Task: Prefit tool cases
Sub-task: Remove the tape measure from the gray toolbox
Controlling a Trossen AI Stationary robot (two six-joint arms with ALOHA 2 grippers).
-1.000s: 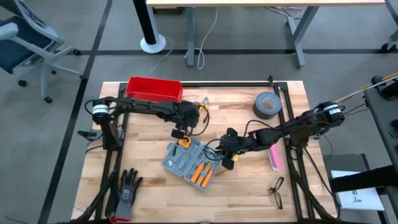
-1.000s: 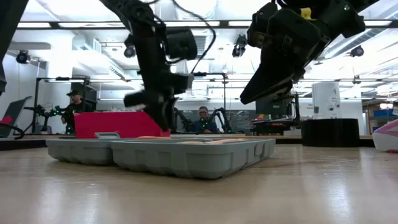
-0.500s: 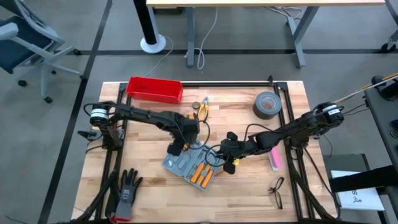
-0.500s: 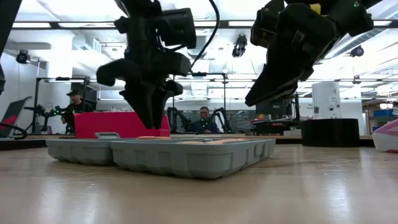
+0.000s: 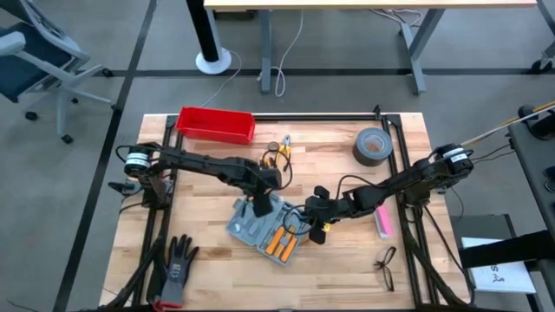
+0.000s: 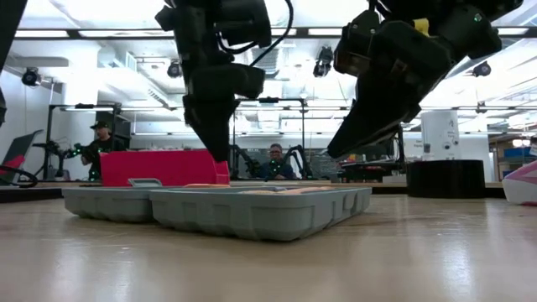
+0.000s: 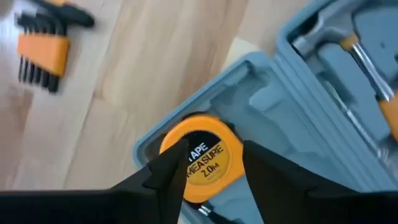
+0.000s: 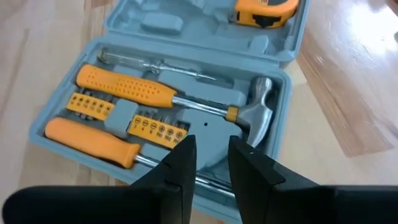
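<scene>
Claws (image 5: 260, 208) over open tool case (image 5: 251, 227)

My overhead camera looks down on the whole tabletop (image 5: 217, 173). My low one sits at surface level, facing the room behind. Both wrist cameras hang close above the open tool case (image 8: 186, 81), one over each half, and all four views share it.
</scene>
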